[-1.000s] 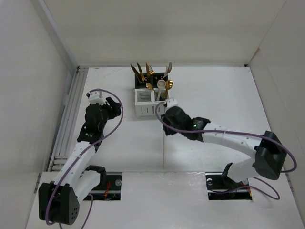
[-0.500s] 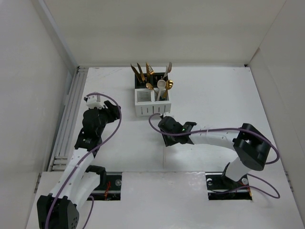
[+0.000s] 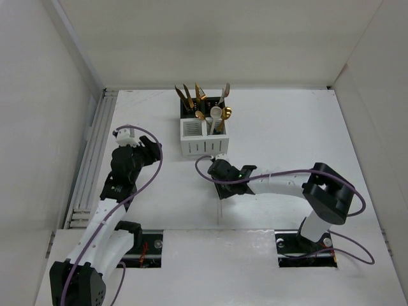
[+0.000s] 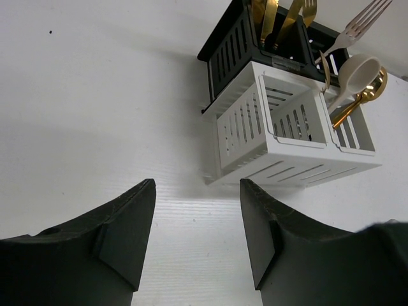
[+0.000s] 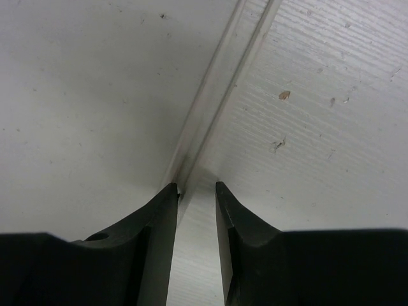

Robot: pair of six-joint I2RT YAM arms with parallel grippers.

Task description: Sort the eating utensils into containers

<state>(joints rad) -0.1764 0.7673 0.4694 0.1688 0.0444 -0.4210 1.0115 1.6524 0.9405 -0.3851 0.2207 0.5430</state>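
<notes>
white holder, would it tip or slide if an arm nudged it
The white holder is probably light: thin slotted walls, one compartment empty. Squat, so likely slides rather than tips. The black holder behind may brace it.

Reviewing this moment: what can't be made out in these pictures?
Top view: utensils in the black container overlap and are too small to count.
Left wrist view: several heads are cut off by the top edge.
Both views: handles hidden by the walls of the black and white container.
Top view: right gripper fingertips hidden under its own wrist.
</notes>
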